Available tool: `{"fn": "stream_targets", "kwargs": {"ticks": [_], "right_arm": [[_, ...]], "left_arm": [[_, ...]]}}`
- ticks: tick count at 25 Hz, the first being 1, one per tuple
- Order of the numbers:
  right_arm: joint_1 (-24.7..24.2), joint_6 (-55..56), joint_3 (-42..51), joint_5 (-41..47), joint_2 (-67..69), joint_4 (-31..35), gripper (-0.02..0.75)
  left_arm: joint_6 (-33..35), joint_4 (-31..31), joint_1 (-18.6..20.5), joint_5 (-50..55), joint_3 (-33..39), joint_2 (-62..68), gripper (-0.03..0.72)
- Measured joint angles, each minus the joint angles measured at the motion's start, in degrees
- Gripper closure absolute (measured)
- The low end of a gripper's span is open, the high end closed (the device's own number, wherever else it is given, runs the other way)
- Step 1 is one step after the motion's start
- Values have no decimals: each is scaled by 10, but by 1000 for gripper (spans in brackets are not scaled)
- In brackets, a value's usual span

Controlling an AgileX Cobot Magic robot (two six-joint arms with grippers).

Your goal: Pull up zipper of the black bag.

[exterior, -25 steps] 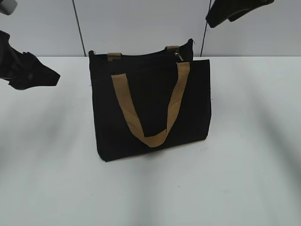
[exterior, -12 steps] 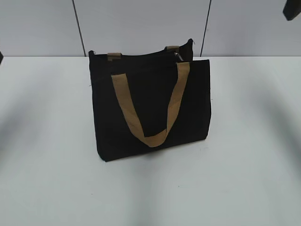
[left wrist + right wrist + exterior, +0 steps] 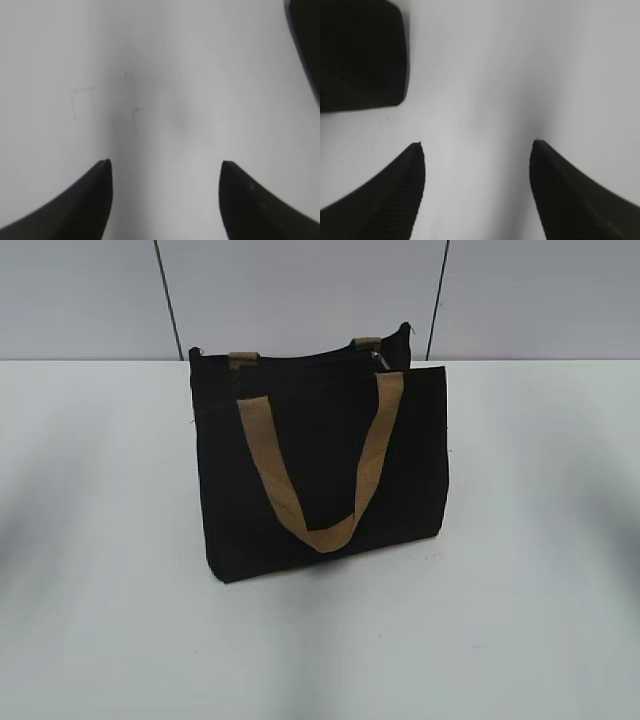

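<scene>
Right wrist: black bag (image 3: 360, 55) beyond left of spread claw (image 3: 477, 145)

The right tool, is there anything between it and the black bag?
No. In the right wrist view, only bare white table lies between the open right tool and the black bag.

- The bag (image 3: 320, 470) stands upright on the table (image 3: 520, 620), near the middle, toward the back; the wall (image 3: 300, 290) is behind it
- One strap (image 3: 325, 465) hangs down the front of the bag; the ends of another strap (image 3: 243, 360) poke up at the back edge
- The zipper (image 3: 300, 358) runs along the top; its pull (image 3: 380, 360) sits near the right end
- The left gripper (image 3: 165, 167) hangs over bare table, with the bag's edge at its right; the right gripper (image 3: 477, 145) hangs over bare table, with the bag's corner up at its left
</scene>
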Motion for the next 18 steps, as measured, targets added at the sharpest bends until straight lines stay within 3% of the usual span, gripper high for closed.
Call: {"fn": "stream_targets", "kwargs": {"ticks": [8, 18], "right_arm": [[0, -7, 316, -89, -211, 14, 231], [0, -9, 556, -128, -449, 15, 231]], "left_arm": [[-1, -26, 0, -36, 163, -145, 193], [-8, -80, 0, -37, 272, -377, 207]]}}
